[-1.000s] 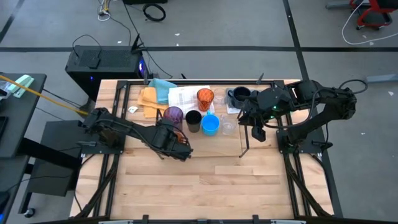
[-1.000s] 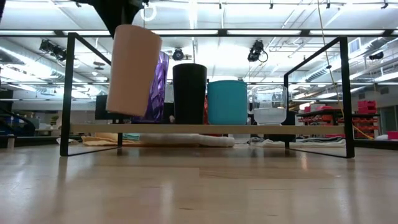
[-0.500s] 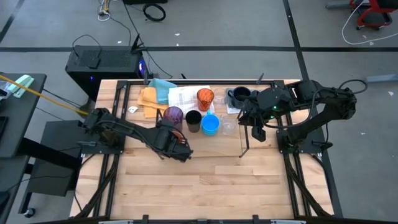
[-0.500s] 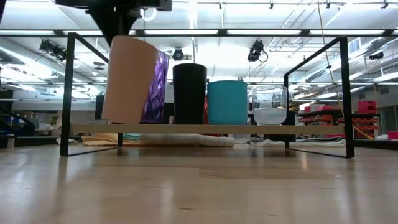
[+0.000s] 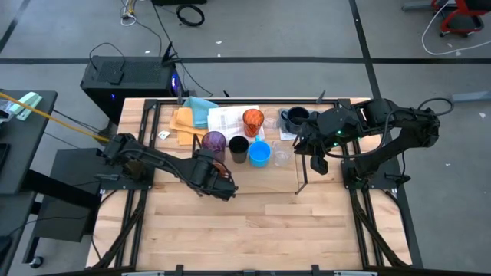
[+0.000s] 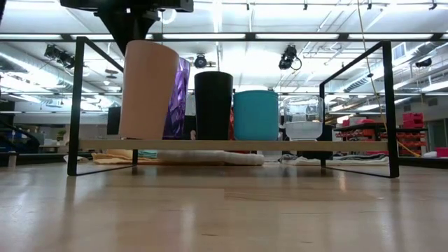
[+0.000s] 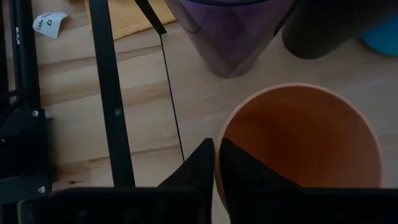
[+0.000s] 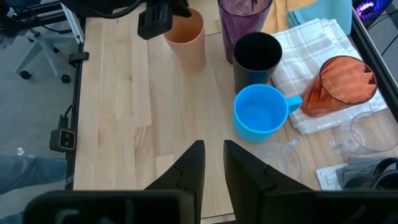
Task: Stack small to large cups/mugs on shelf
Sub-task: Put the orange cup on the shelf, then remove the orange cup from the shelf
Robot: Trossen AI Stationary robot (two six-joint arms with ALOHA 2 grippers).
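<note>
From above, the left gripper (image 5: 220, 181) is sitting just left of the frame's centre, pinching the rim of the pale orange cup (image 5: 222, 175) beside the purple cup (image 5: 214, 141), black cup (image 5: 238, 148) and blue mug (image 5: 260, 152); the right gripper (image 5: 317, 162) is hanging at centre right, near the navy mug (image 5: 295, 118). At table level, the orange cup (image 6: 148, 89) is standing at the left end of the shelf (image 6: 77, 105), in front of the purple cup (image 6: 178, 96); I cannot tell whether its base is touching. From the left wrist, one finger (image 7: 198, 174) is sitting outside the rim, the other inside. From the right wrist, that gripper (image 8: 213, 163) is standing slightly open, holding nothing, low in the frame below the blue mug (image 8: 260, 112).
</note>
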